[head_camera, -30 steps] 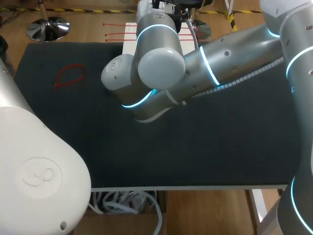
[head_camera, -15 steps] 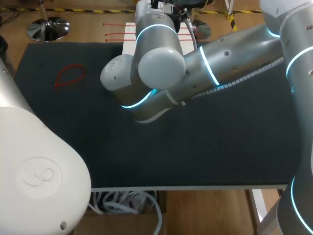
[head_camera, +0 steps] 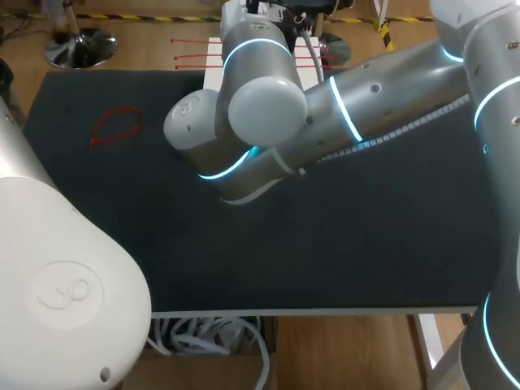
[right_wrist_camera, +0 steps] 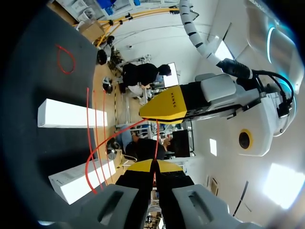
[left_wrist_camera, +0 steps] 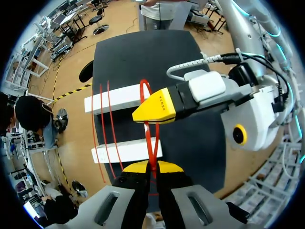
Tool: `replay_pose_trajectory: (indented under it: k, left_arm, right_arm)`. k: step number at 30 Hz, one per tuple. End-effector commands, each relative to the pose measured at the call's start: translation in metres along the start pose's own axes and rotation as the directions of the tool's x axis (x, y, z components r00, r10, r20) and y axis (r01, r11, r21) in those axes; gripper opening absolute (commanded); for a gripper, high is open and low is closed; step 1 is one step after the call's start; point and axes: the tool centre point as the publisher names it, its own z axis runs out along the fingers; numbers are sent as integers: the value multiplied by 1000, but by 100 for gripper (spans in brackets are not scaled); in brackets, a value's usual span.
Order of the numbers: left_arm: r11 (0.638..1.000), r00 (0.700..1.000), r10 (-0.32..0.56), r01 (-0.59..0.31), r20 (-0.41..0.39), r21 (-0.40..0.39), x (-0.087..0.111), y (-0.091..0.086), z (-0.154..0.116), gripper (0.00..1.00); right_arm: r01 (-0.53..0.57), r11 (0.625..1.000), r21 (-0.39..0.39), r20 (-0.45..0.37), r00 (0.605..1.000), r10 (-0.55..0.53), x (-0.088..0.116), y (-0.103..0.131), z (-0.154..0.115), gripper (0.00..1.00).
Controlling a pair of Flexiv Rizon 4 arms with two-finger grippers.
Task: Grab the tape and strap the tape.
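**Tape pinched at both ends, held up for threading**

Tape (left_wrist_camera: 150,143) is off the table (head_camera: 366,236), up over the two white blocks (left_wrist_camera: 112,98) at the far edge. Left gripper (left_wrist_camera: 153,166): jaws together on one end, with the strap running straight out ahead of the fingers. Right gripper (right_wrist_camera: 153,164): jaws clamped on the other end, its tips facing the left ones. Between the two pinches the strap bows into an arc. My read: a grip on each end lets me curl it and steer tail toward head. Can't tell if the tail is through yet, since the right tip covers that spot in the left wrist view. The blocks work as a rack: spare straps (head_camera: 191,57) lie across the gap, so fingers can get under them. One looped strap (head_camera: 114,126) lies on the left part of the table, well apart, likely a finished one. Next move needs fine alignment; a slip at either pinch loses the arc
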Motion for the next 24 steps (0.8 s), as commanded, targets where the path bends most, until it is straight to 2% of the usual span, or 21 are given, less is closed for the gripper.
replay_pose_trajectory:
  k: [1,24]
  left_arm:
    - [1000,1000,-1,1,-3,-3,0,-1,-1,0]
    - [1000,1000,-1,1,-3,-3,0,-1,-1,0]
  right_arm:
    - [2,1000,-4,-11,1000,-2,-2,3,0,0]
    - [-8,999,-36,-21,1000,7,0,15,1,0]
